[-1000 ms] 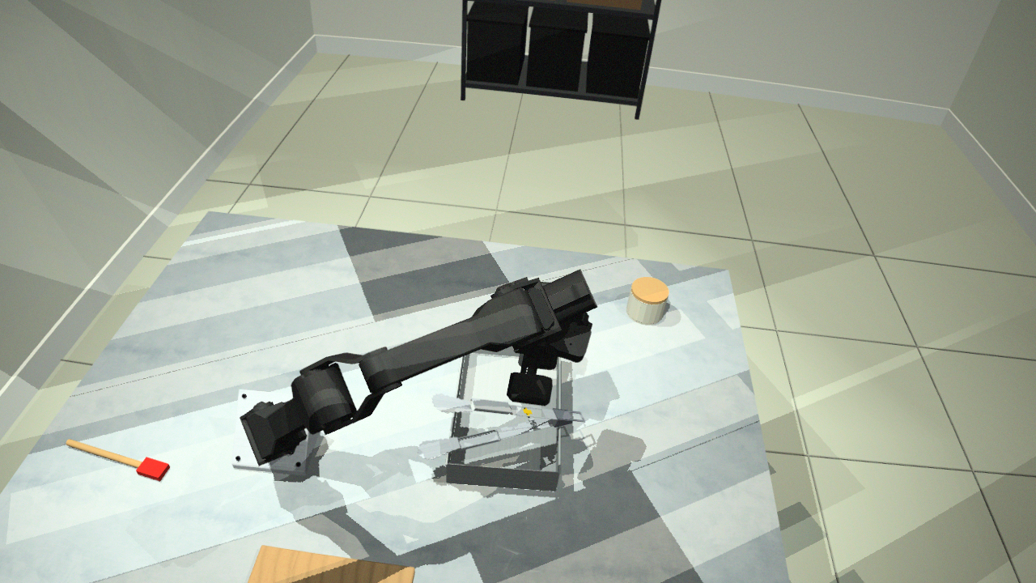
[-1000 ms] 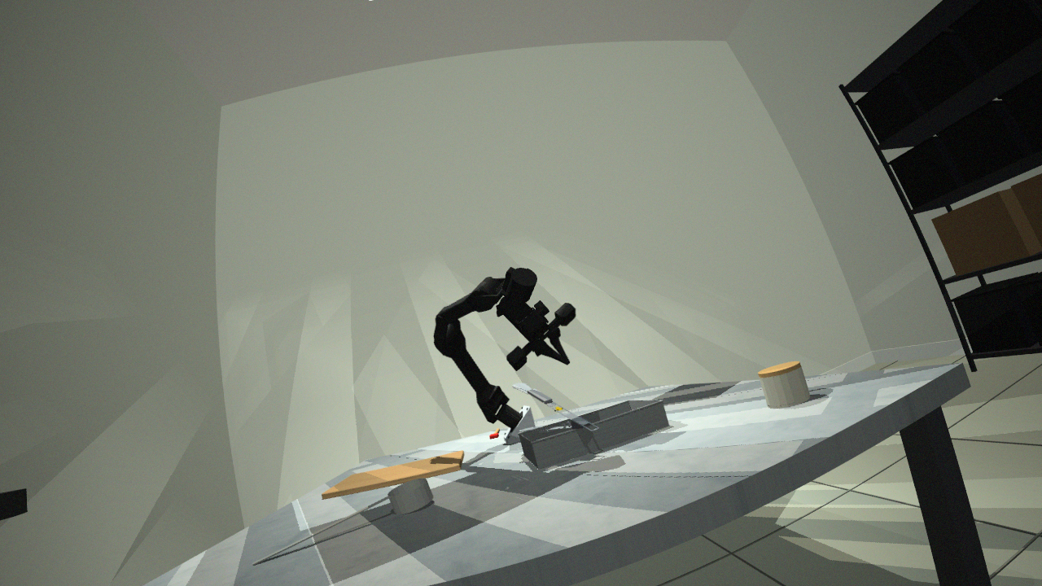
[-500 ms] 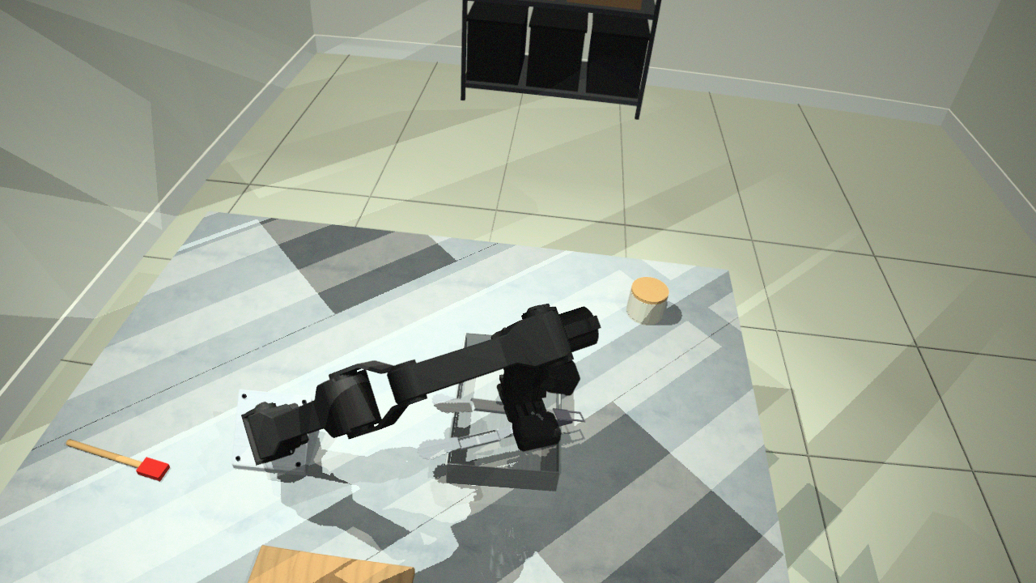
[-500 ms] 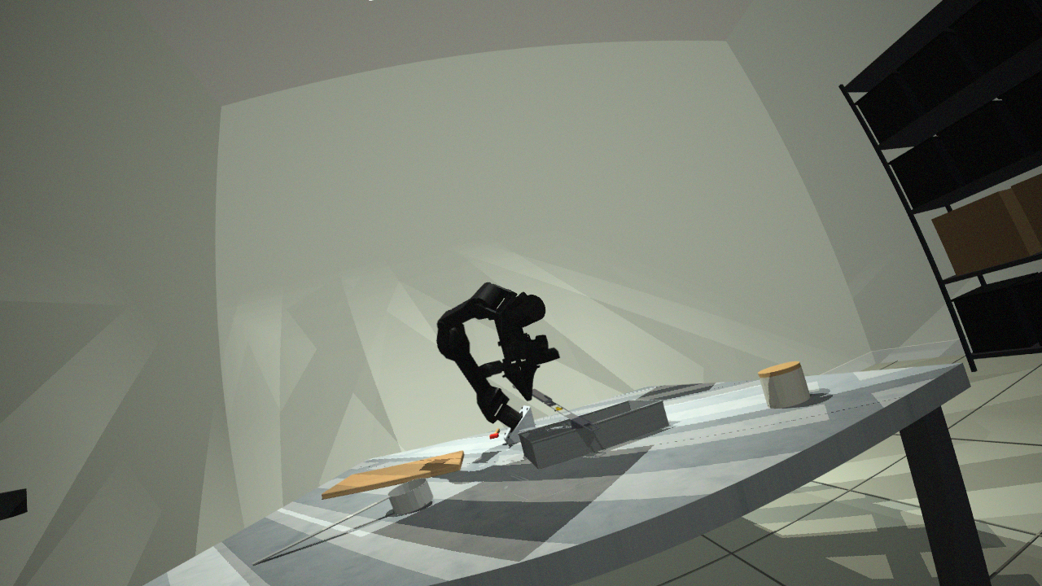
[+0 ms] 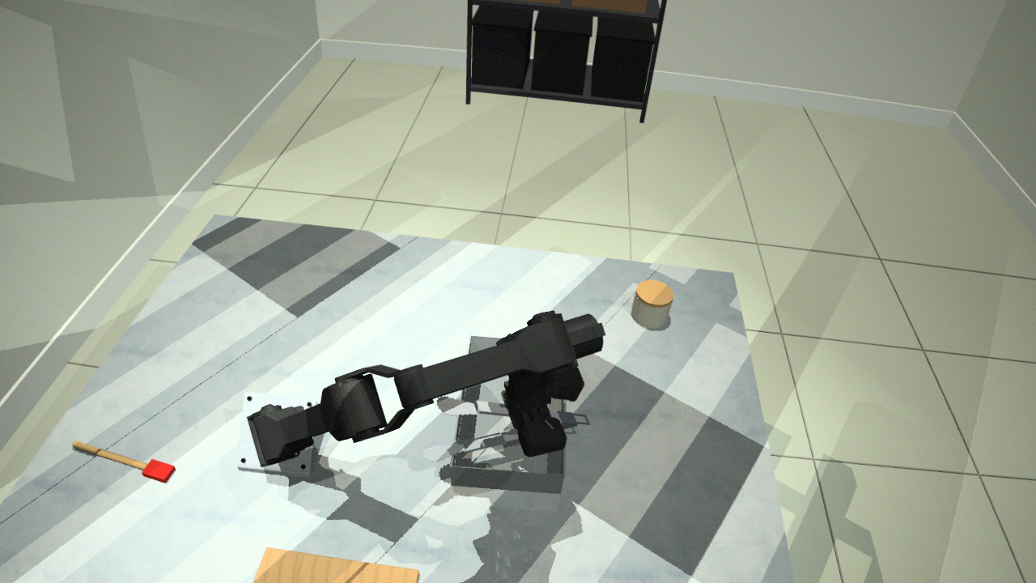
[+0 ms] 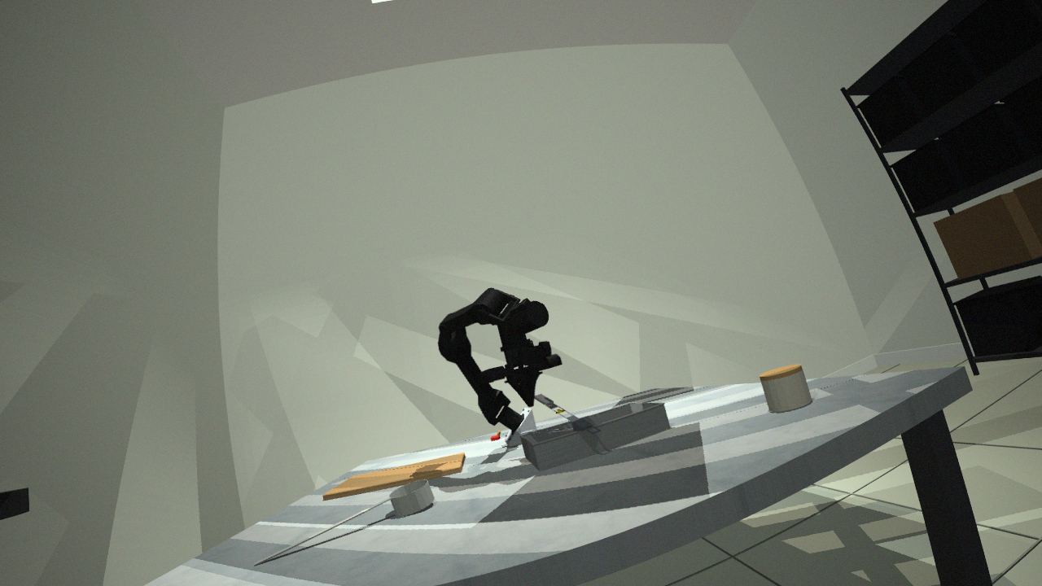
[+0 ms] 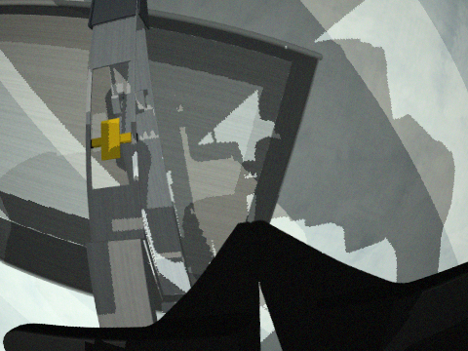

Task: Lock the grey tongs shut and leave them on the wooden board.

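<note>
The grey tongs (image 6: pixel 551 404) (image 7: pixel 113 214) lie open across the roasting tin (image 5: pixel 507 479) (image 6: pixel 553 448) (image 7: pixel 292 117), with a yellow piece (image 7: pixel 110 138) between the sides of one arm. In the top view the robot arm hides much of them. My gripper (image 6: pixel 530 404) (image 7: pixel 251 234) is shut and empty and points down. In the exterior view its fingertips appear close to the tongs' raised end; in the wrist view the tongs are left of the fingertips. Contact cannot be told. The wooden board (image 5: pixel 318 567) (image 6: pixel 371 481) lies apart from the tin, with nothing on it in view.
A jar with a wooden lid (image 5: pixel 652 308) (image 6: pixel 785 390) stands beyond the tin. A saucepan (image 6: pixel 412 500) with a long thin handle is near the board. A red-headed spatula (image 5: pixel 159 470) lies past the robot's base. A black shelf (image 5: pixel 561 54) stands by the wall.
</note>
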`<state>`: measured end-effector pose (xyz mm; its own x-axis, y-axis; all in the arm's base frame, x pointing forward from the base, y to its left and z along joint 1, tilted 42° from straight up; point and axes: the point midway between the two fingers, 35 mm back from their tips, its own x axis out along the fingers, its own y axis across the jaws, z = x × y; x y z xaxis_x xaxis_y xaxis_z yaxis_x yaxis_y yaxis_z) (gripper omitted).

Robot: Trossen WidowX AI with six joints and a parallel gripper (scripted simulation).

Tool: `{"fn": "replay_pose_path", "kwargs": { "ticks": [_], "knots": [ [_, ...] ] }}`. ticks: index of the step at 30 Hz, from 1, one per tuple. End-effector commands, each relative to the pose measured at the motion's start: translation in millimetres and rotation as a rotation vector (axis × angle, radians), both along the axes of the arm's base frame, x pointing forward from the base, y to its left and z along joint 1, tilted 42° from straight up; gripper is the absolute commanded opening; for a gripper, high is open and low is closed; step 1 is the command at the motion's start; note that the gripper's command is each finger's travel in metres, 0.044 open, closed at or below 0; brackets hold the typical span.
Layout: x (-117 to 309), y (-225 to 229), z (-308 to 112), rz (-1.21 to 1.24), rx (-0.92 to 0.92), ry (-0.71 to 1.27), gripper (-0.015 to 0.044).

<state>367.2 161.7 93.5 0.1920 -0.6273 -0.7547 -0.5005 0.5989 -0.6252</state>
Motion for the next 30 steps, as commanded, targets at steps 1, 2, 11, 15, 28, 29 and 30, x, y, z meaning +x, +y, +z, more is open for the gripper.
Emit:
{"fn": "replay_pose_path", "kwargs": {
  "ticks": [1,2,11,15,28,29,30],
  "knots": [
    [2,-6,-5,0.001,-0.006,0.005,-0.0150],
    [2,-7,-6,0.001,-0.006,0.005,-0.0150],
    [5,-17,-17,0.000,-0.007,0.005,-0.0150],
    [7,-21,-22,0.000,-0.007,0.005,-0.0150],
    [9,-35,-38,-0.001,-0.009,0.004,-0.0150],
    [9,-35,-38,-0.001,-0.009,0.004,-0.0150],
    [9,-36,-38,-0.001,-0.009,0.004,-0.0150]
  ]
}}
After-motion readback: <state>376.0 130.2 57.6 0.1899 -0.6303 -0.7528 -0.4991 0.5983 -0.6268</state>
